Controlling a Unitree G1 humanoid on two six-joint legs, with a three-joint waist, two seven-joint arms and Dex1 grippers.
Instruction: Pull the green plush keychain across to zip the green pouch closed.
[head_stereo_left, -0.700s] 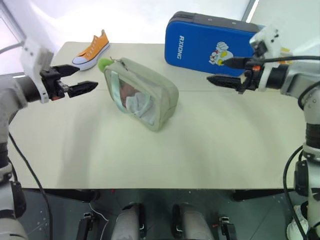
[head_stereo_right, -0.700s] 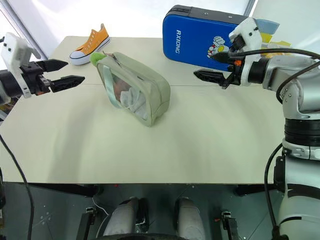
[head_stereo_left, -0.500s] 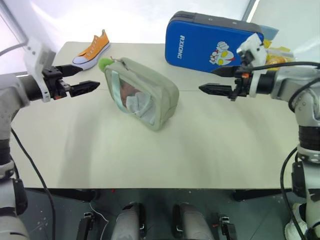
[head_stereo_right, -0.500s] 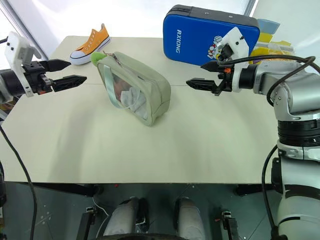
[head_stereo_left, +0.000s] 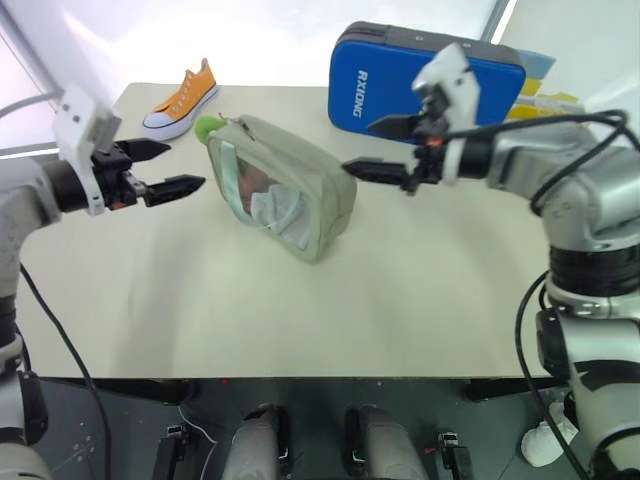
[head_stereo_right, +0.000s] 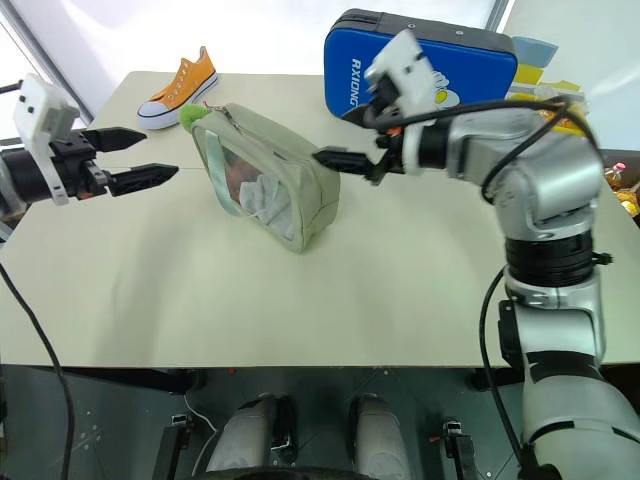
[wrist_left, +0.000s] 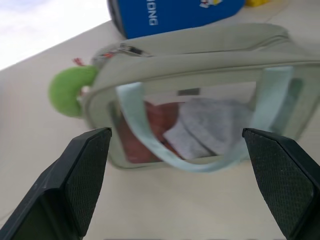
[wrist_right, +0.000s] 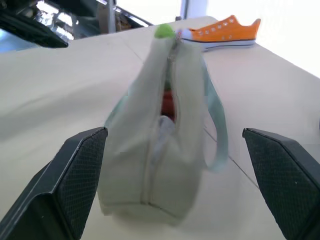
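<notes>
Both hands gape empty: left hand (head_stereo_left: 168, 168), right hand (head_stereo_left: 372, 146) flank the green pouch (head_stereo_left: 283, 188).

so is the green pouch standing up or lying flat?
Standing: the green pouch rests on its narrow base on the table, clear window facing sideways, zipper edge on top.

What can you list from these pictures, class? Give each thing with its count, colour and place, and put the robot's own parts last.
green pouch: one, pale sage green with a clear window, standing mid-table.
green plush keychain: one, lime green, at the pouch's far left end.
sneaker: one, orange with a white sole, far left of the table.
hard case: one, blue with a cartoon figure, far side of the table.
table: one, beige.
left gripper: one, black fingers open, left of the pouch.
right gripper: one, black fingers open, at the pouch's right end.
</notes>
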